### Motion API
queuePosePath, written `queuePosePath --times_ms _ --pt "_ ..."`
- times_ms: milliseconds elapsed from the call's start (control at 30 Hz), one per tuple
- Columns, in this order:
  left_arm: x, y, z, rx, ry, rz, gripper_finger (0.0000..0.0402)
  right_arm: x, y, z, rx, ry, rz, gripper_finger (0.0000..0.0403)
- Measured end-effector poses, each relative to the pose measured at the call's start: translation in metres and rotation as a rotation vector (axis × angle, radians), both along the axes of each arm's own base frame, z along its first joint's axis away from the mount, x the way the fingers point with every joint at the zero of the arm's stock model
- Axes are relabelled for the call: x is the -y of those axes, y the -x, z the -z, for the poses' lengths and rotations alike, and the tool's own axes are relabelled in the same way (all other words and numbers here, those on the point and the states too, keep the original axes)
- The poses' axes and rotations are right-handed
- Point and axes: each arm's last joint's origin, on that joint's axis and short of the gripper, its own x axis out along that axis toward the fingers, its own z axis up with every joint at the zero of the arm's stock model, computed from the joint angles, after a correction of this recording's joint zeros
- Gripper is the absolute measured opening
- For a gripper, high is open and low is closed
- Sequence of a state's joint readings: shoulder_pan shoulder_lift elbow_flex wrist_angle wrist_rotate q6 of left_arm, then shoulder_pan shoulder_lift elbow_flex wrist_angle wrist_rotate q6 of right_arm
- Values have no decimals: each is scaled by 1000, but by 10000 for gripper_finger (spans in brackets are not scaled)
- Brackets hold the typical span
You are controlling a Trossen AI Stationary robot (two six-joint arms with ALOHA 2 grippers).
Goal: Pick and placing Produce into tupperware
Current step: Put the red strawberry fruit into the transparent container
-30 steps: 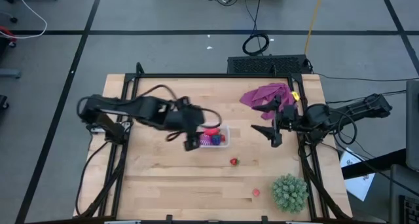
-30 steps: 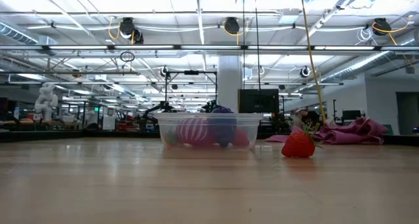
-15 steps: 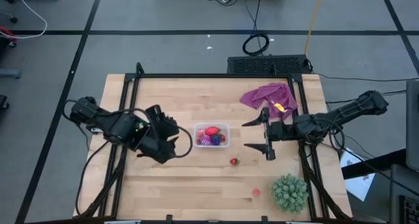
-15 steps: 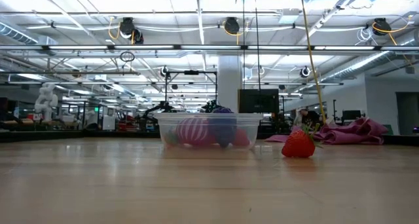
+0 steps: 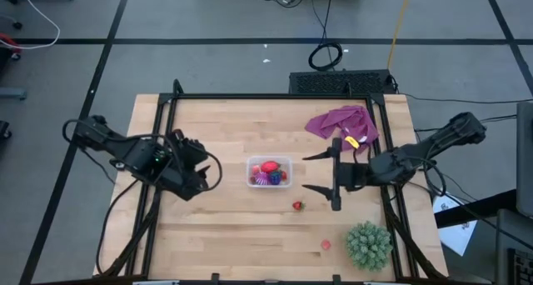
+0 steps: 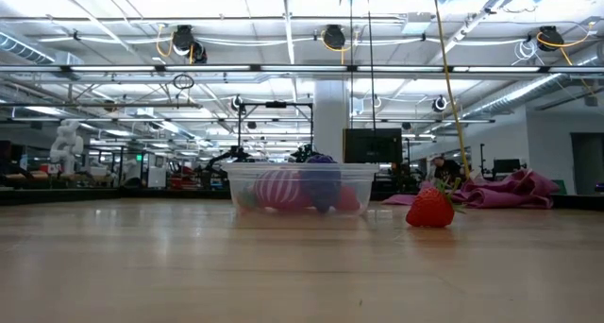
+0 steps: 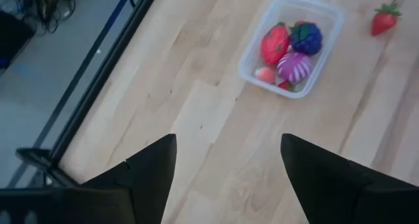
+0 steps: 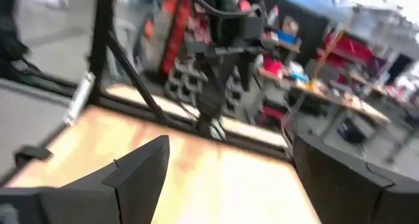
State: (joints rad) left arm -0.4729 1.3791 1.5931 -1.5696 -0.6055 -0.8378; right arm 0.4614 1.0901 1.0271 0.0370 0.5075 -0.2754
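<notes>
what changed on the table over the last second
The left gripper pulled back from over the tupperware toward the table's left side, empty. The right gripper swung in from near the purple cloth toward the strawberry, jaws open. The tupperware, both loose strawberries and the green spiky ball stayed put.

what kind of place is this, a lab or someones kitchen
Most likely a robotics lab or workshop, not a kitchen. The low view shows a big open hall with ceiling pipes and strip lights; the wooden table sits in a black metal frame on grey floor, with cables lying behind it.
</notes>
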Motion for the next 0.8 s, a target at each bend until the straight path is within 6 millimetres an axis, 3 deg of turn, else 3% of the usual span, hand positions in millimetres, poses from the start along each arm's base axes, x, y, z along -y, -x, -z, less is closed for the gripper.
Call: queuePosePath --times_ms 133,267,600,800 --pt "-4 9 6 -1 6 -27 278 -4 -12 -17 -151 -4 64 317" --pt "-5 10 10 -17 -3 -21 275 -9 -22 -21 -315 -95 119 317" --pt "-6 11 10 -19 -38 0 274 -20 -37 8 -577 -343 151 317" --pt "-6 10 10 -19 -38 0 273 -22 -42 29 -729 -404 209 317"
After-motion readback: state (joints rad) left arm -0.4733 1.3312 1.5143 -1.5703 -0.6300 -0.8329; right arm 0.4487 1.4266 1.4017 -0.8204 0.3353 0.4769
